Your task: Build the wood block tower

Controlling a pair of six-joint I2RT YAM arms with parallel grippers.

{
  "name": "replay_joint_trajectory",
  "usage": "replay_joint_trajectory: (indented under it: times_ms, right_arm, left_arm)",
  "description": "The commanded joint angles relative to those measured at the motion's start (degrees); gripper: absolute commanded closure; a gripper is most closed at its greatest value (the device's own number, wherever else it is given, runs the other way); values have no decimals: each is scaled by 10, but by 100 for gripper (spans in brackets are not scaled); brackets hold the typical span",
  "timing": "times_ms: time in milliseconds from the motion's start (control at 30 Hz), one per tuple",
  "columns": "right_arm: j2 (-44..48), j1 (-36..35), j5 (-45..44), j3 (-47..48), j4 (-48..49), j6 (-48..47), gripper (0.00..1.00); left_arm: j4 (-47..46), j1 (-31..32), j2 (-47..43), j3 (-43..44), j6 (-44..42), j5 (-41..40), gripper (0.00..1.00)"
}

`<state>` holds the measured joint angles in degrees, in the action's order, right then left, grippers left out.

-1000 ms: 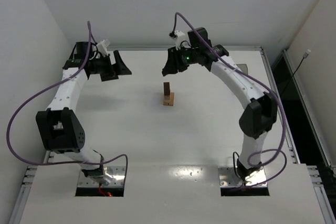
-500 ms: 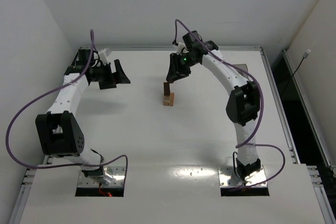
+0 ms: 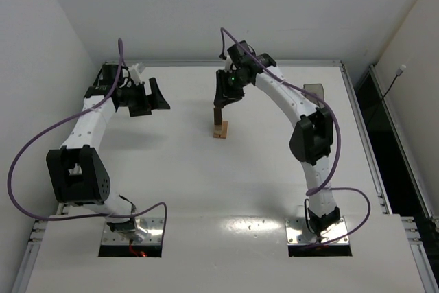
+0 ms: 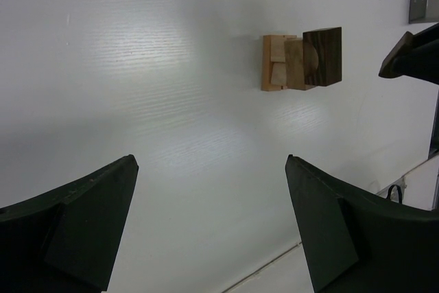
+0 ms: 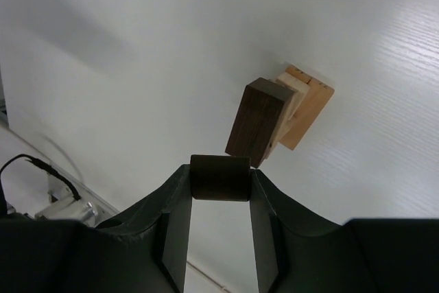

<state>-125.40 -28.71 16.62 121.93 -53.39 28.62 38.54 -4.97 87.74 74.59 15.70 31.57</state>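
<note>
Your right gripper (image 5: 219, 182) pinches a dark block (image 5: 219, 169) close above the wood block tower (image 3: 219, 127), which stands mid-worktop (image 3: 171, 183) with a dark bar (image 5: 258, 123) on top. Your left gripper (image 4: 209, 217) hangs spread wide, well apart from it

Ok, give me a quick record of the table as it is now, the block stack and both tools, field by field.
stack: small wood block tower, light tan blocks below, dark brown rectangular block upright on top
stack position: middle of the white table
right tool: shut on a small dark brown wooden block, poised over the stack
left tool: open, empty, off to the stack's left
held block touching stack: cannot tell
</note>
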Motion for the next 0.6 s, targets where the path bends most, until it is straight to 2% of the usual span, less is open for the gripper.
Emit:
replay_joint_trajectory:
  times_ms: [0,567]
  right_arm:
    - [-5,-5,-24,17,-12,18,100]
    - [-34,-21,-43,33,-17,18,100]
  left_arm:
    - [-9,-3,-11,-1,-1,-2,13]
    - [-20,-8,-6,-12,15,9,13]
